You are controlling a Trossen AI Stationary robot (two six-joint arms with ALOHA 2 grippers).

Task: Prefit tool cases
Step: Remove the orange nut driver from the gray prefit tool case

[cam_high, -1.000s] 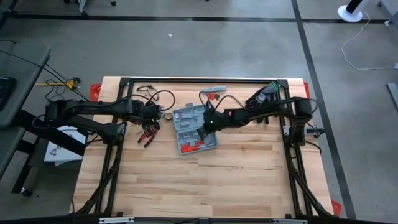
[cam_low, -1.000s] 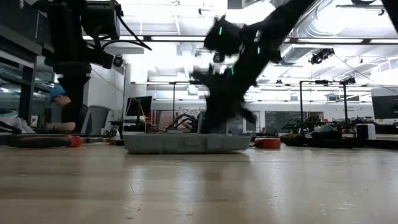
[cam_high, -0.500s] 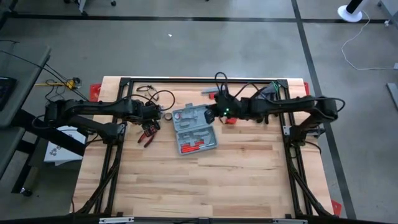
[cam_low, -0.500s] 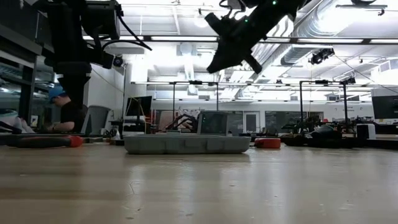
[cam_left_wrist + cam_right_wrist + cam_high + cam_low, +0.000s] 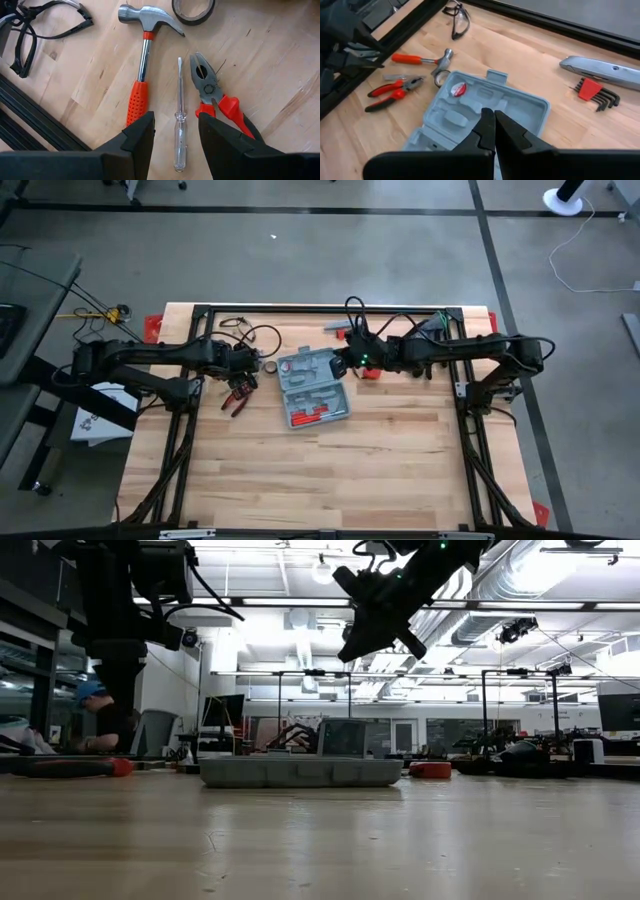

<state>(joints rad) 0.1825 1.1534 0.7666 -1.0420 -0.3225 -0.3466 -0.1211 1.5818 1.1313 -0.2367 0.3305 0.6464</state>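
One grey-blue plastic tool case [image 5: 313,387] lies open on the pale wooden table [image 5: 330,470], near the far middle of it. It is a hinged rectangle with rounded corners and a small latch tab on one long edge; the half nearer the far edge shows smooth moulded recesses and a small round red-and-white object [image 5: 457,89] in one pocket, and the other half holds a row of red-handled pieces. Seen level from the table top, it is a low flat slab [image 5: 300,771] with the lid edge rising behind.

The right gripper [image 5: 343,363] hangs in the air above the case's far right corner, not touching it; its two dark fingers [image 5: 490,131] are pressed together with nothing between them. The left gripper [image 5: 243,372] hovers over loose tools at the left of the case, its two fingers [image 5: 137,137] apart, astride one slim screwdriver [image 5: 179,120] with a clear handle and bare steel shaft, without closing on it.

Beside that screwdriver lie one claw hammer [image 5: 142,60] with a polished steel head and dimpled red grip, and one pair of pliers [image 5: 220,102] with grey jaws and red handles. One roll of dark tape [image 5: 194,9] sits just past the hammer head, and one pair of safety glasses [image 5: 456,19] lies near the black frame rail.

To the right of the case, on the table's far side, rest one silvery metal utility knife [image 5: 602,70] and one set of black hex keys [image 5: 596,94] in a red holder. A person in a blue cap [image 5: 100,712] sits in the room beyond.
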